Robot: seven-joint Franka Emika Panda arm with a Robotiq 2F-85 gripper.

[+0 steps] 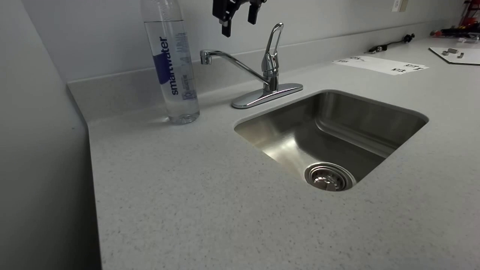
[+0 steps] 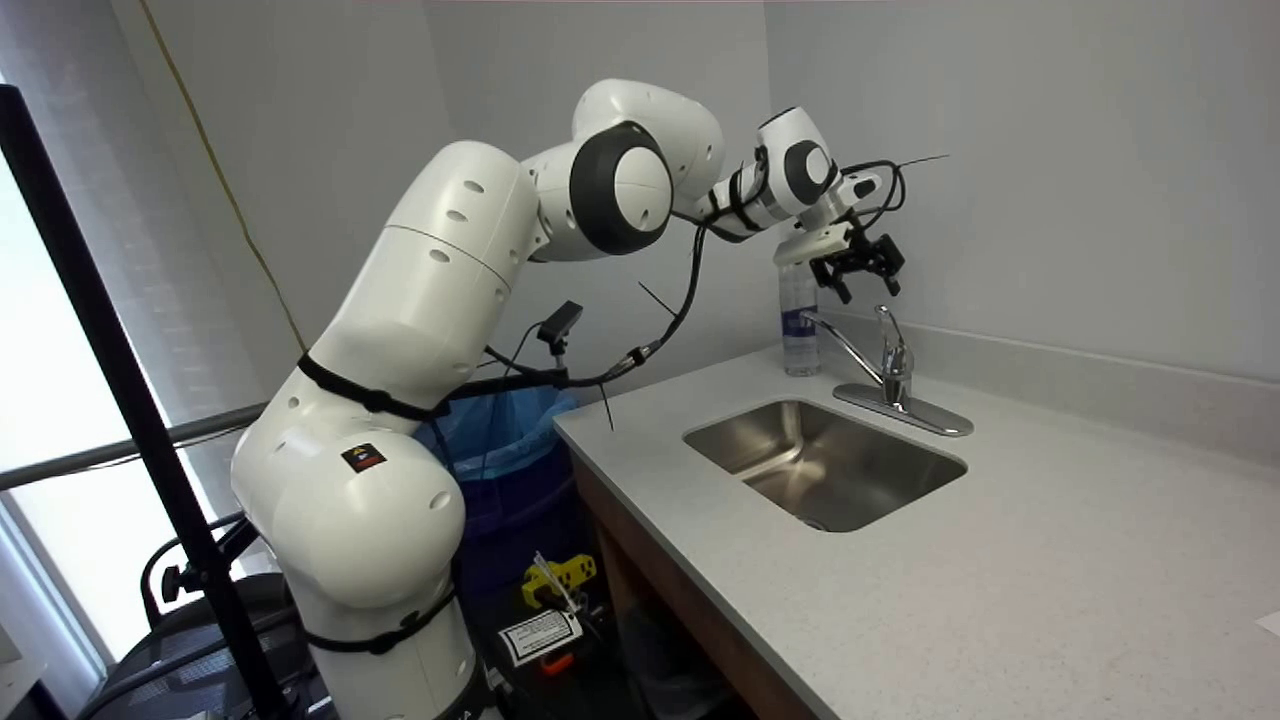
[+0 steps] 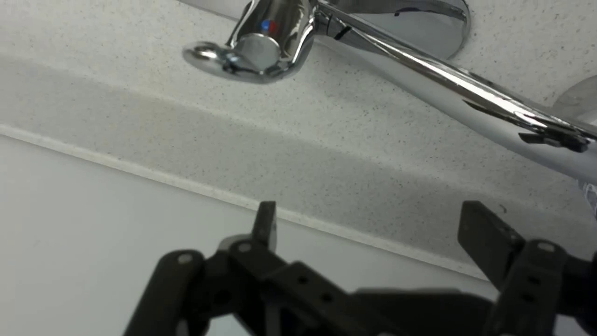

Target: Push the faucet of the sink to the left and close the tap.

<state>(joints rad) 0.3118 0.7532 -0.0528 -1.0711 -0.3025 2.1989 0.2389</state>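
The chrome faucet spout shows in both exterior views [image 1: 240, 64] [image 2: 846, 347]; it points off to the bottle's side, its tip not over the basin. In the wrist view the spout [image 3: 447, 79] runs to the right edge and its tip is cut off. The tap lever stands upright on the faucet body in both exterior views [image 1: 269, 62] [image 2: 897, 357]; the wrist view shows it from above [image 3: 280, 28]. The steel sink [image 1: 360, 108] [image 2: 775, 432] lies before the base. My gripper [image 1: 240, 23] [image 2: 868, 288] [image 3: 368, 207] is open and empty, above the spout, touching nothing.
A clear water bottle [image 1: 178, 75] [image 2: 800, 335] stands close to the spout's tip. The backsplash [image 1: 318, 52] [image 3: 261, 154] and wall are behind the faucet. Paper sheets [image 1: 378, 64] and small items lie farther along the counter [image 1: 168, 187].
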